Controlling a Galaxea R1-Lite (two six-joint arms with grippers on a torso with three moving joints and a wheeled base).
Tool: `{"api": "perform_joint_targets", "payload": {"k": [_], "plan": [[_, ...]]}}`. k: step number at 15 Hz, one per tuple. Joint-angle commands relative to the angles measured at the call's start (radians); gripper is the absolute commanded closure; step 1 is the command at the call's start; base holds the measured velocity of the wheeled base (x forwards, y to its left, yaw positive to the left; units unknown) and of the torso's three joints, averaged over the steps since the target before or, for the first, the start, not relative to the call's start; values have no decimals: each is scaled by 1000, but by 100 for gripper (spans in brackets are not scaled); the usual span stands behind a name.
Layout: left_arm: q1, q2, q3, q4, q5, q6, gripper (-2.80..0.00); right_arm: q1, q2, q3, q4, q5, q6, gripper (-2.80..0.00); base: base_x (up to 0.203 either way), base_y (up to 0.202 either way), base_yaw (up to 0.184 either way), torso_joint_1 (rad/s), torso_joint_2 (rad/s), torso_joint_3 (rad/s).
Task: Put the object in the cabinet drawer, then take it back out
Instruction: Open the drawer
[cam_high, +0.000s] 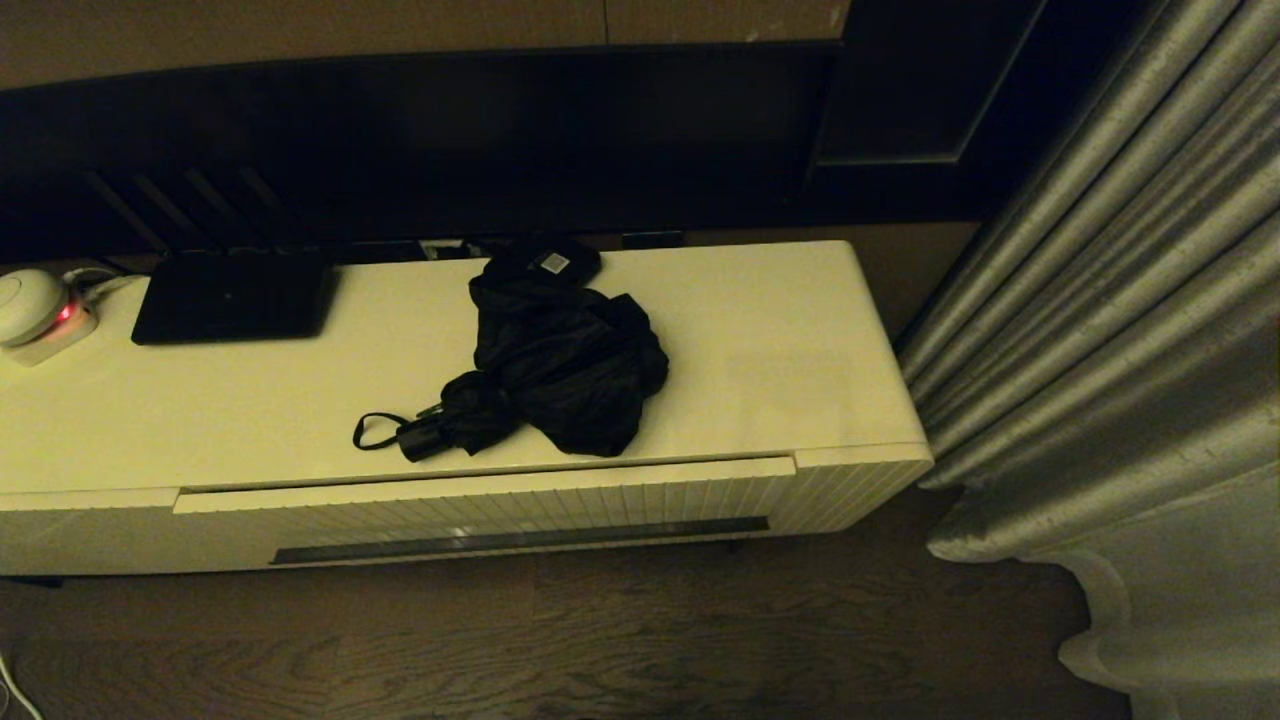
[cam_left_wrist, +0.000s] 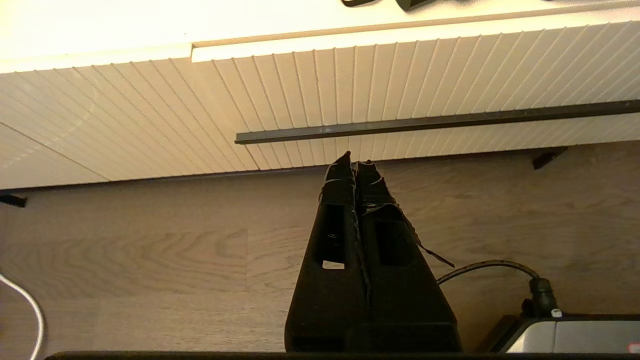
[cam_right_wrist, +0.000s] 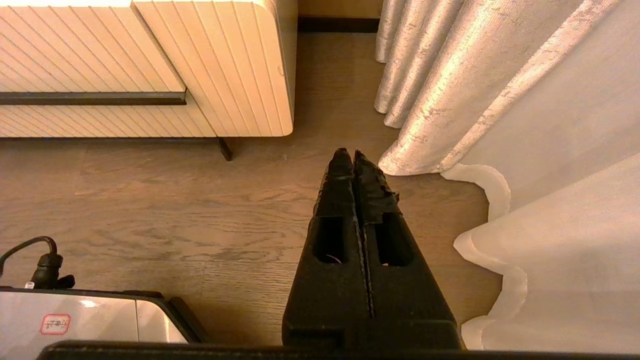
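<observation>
umbrella: I see rumpled black fabric, handle and wrist loop, on the cabinet top above the closed drawer
behind umbrella: small black box, router
left gripper: jaws pressed together, low before drawer
right gripper: jaws together, near curtain

We are in a home living room, judging by the furnishings. Ahead of our parked grippers stands a low cream-white TV cabinet with a ribbed front, and behind it a wide dark screen against the wall. Beyond the right gripper, heavy silver curtains and a sheer white one pool on the wood plank floor. A black router sits on the cabinet top.
</observation>
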Motion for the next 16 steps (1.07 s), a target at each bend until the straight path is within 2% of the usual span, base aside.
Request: {"api": "perform_joint_targets", "payload": {"k": [1,5,8,11,14,16], "plan": [[-1,0,3,-2,2,-6,0,0,1,0,0,1,0,0,0,0,0,0,0,0],[-1,2,-1,-8,3,-2,0,0,1,2,-1,1,0,0,0,0,0,0,0,0],[-1,44,-68,-5,0,20,0,0,1,1,1,1,0,0,0,0,0,0,0,0],[-1,100,-215,21,-1,29,0,0,1,0,-1,1,0,0,0,0,0,0,0,0],[1,259,-441,51,5,35,0,0,1,0,0,1,0,0,0,0,0,0,0,0],[2,402,-550,115,11,60,0,0,1,0,0,1,0,0,0,0,0,0,0,0]]}}
